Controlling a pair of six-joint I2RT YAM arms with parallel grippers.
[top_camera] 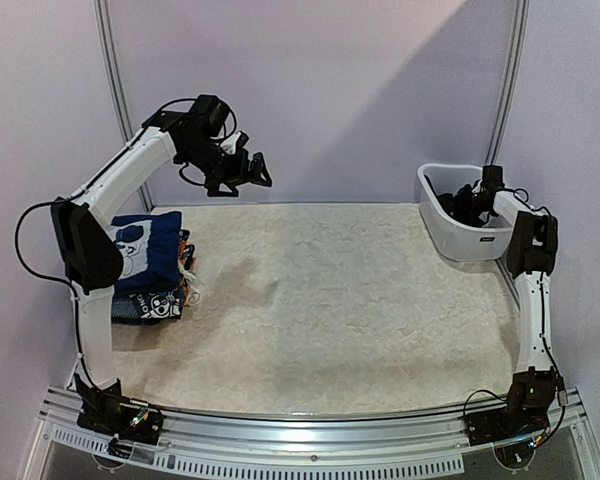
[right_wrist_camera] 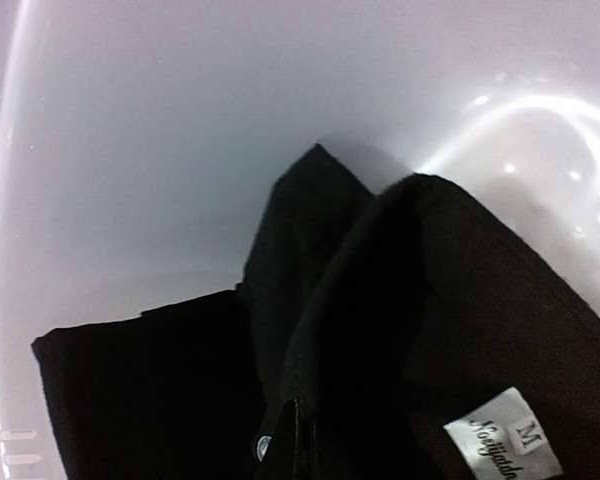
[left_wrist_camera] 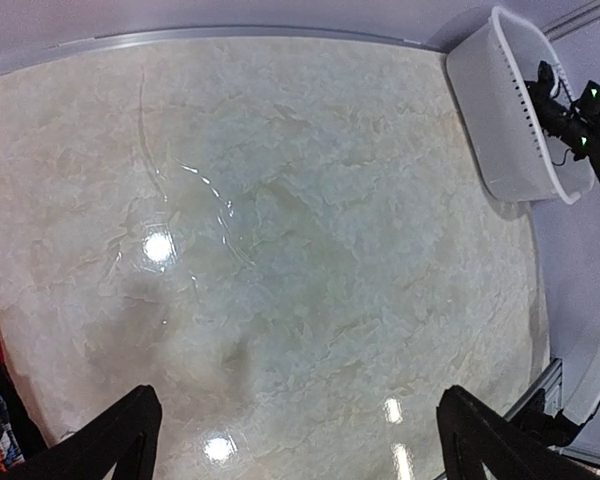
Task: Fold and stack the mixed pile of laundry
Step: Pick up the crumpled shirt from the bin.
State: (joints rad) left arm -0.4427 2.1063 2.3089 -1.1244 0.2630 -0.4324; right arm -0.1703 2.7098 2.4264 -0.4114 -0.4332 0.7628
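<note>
Right gripper (top_camera: 460, 206), upper right, pressed together, apparently pinching the black garment (right_wrist_camera: 440, 320) inside the white tub (top_camera: 458, 242). Left gripper (top_camera: 252, 170) spread, upper left. Risk: a shallow pinch slips on lifting, or cloth snags the rim and drags the tub.

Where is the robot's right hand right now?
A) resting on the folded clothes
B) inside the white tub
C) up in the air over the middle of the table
B: the right gripper is down inside the white tub, pinched shut on the black cloth lying in there.
</note>
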